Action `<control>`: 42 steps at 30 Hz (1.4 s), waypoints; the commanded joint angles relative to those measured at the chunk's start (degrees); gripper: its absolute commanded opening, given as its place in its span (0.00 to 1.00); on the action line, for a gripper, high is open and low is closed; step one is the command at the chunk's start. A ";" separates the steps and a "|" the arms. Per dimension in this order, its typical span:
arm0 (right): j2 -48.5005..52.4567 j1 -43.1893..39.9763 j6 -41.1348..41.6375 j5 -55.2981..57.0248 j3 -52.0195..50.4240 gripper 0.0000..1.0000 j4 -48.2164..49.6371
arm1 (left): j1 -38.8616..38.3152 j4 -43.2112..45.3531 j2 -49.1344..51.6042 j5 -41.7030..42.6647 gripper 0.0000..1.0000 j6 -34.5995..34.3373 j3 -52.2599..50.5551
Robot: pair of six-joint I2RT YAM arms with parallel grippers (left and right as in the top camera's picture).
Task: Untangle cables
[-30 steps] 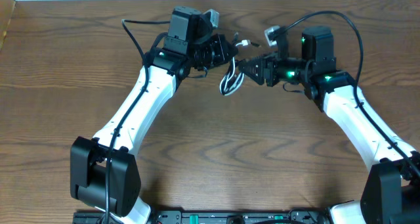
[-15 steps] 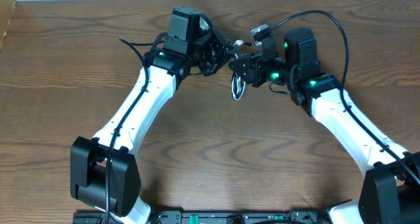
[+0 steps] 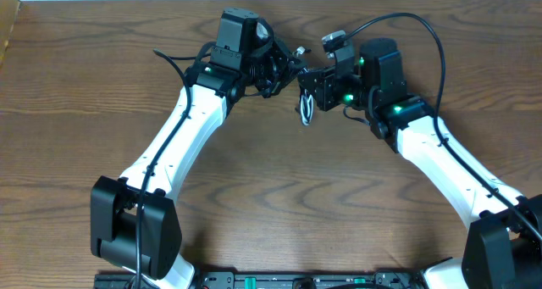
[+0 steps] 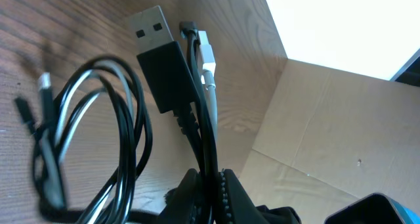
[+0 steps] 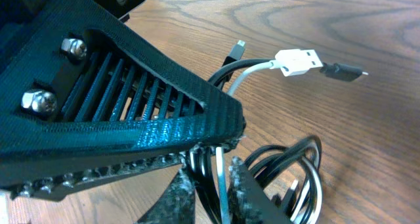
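A cardboard box point(image 4: 315, 132) sits past the wooden table point(image 3: 296, 196).

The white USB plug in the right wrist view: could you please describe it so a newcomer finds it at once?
Start at the ribbed black wedge filling the left side. From under its tip a white cable curves up and right, ending in the white USB plug. It is the only white connector; the plugs beside it are black.

left arm point(image 3: 182, 136), right arm point(image 3: 449, 166): white links, black joints, green LEDs point(image 3: 395, 111), black harness cable point(image 3: 406, 16); ribbed finger point(image 5: 118, 99), silver bolts point(image 5: 41, 100).
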 commanded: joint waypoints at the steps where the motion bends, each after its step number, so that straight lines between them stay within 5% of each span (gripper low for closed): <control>1: 0.44 1.20 1.60 3.96 0.39 0.06 0.04 | 0.17 0.31 -0.17 0.33 0.08 -0.42 0.90; 6: 0.44 0.44 6.91 6.58 0.39 0.01 -0.20 | 0.17 0.28 -0.17 -0.13 0.09 0.96 0.90; 8: 0.42 -0.37 9.44 6.54 0.39 0.01 -0.94 | 0.20 0.28 -0.17 -0.37 0.26 5.60 0.90; 10: 0.42 -0.94 10.58 6.23 0.39 0.01 -1.57 | 0.37 0.28 -0.17 -0.37 0.27 9.35 0.90; 16: 0.35 -5.29 12.39 -1.53 0.39 0.01 -2.34 | 2.78 -2.99 -0.17 -1.40 0.47 24.41 0.90; 22: 0.35 -11.91 13.64 -15.69 0.39 0.01 -2.38 | 3.39 -11.63 -0.15 -1.11 0.48 47.19 -0.22; 30: 0.37 -14.93 14.69 -17.75 0.39 0.01 -9.68 | -0.39 -11.50 1.79 -1.38 0.48 51.01 -5.66; 42: 0.37 -13.64 8.48 -3.02 0.33 0.02 -32.74 | -3.61 -9.38 7.80 -1.44 0.47 50.97 -5.66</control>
